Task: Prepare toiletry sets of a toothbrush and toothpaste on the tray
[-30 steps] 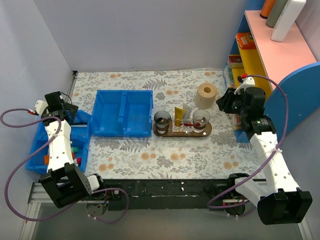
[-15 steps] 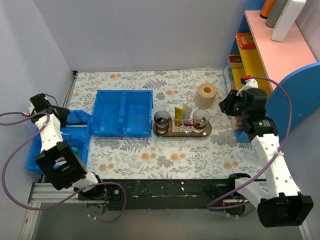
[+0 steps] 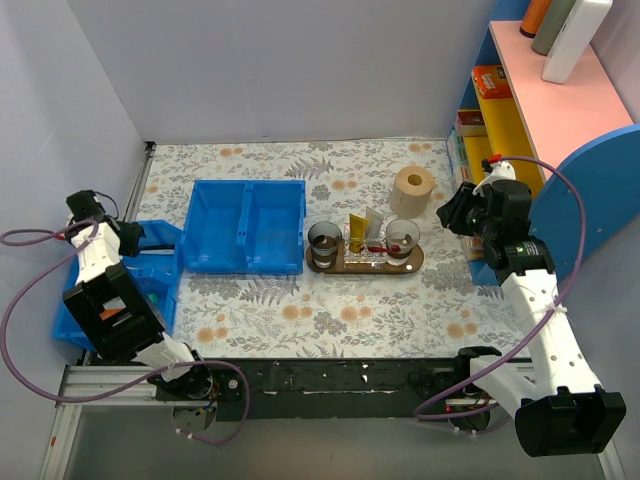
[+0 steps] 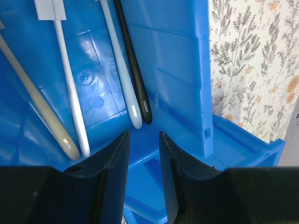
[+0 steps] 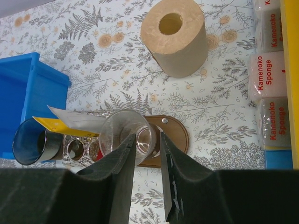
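Looking down from the top camera, we see the tray [image 3: 415, 262] lying just right of the double bin [image 3: 246, 225]. It has a dark cup [image 3: 324, 240] at its left end and a clear cup [image 3: 402, 238] at its right. The toothpaste [image 3: 356, 231] stands on the tray between those cups, with a pale packet [image 3: 373, 222] just beside it. A paper roll [image 3: 412, 190] sits behind the tray, apart from it. The left arm [image 3: 100, 258] bends over the side bin [image 3: 165, 265] at the table's left edge. The right arm [image 3: 540, 305] hangs near the shelf [image 3: 570, 100], right of the tray.

In the left wrist view we find the left gripper [image 4: 142, 136] above a blue bin floor, its fingers drawn to a narrow slit with nothing between them. Below it lie a beige toothbrush [image 4: 39, 100], a white toothbrush [image 4: 70, 84], a pale toothbrush [image 4: 119, 70] and a black toothbrush [image 4: 134, 65]. The last two lie side by side against the bin wall.

In the right wrist view the right gripper [image 5: 147, 136] is likewise nearly clenched and empty, and it sits above the clear cup. We see the tray's rounded end just past that cup. The toothpaste shows as a yellow strip between the two cups, along the pale packet's edge. Sponge packs [image 5: 268, 74] line the right side
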Available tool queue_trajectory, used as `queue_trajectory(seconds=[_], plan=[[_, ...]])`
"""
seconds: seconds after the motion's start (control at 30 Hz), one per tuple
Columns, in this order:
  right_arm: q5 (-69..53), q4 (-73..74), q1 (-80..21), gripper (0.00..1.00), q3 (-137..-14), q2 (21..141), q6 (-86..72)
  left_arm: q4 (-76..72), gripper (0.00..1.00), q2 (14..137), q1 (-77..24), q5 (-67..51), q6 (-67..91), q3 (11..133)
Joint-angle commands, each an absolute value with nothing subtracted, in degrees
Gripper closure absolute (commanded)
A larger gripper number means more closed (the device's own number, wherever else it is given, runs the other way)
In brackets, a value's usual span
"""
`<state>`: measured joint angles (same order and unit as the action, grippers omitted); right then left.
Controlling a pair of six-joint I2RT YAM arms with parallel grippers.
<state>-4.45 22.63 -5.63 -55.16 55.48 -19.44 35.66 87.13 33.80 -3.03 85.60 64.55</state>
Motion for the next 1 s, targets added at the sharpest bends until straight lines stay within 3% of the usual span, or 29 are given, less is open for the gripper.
queue_trajectory(seconds=[0.0, 0.97], plan=[[-3.87, 22.15, -5.27, 0.66, -56.16, 55.81, -20.57, 35.6, 0.7, 90.25, 34.19, -2.47, 88.06, 64.16], [-2.81, 21.36, -5.27, 0.66, -56.6, 57.39, -21.8, 38.13, 0.72, 100.02, 34.19, 5.79, 93.42, 63.46]])
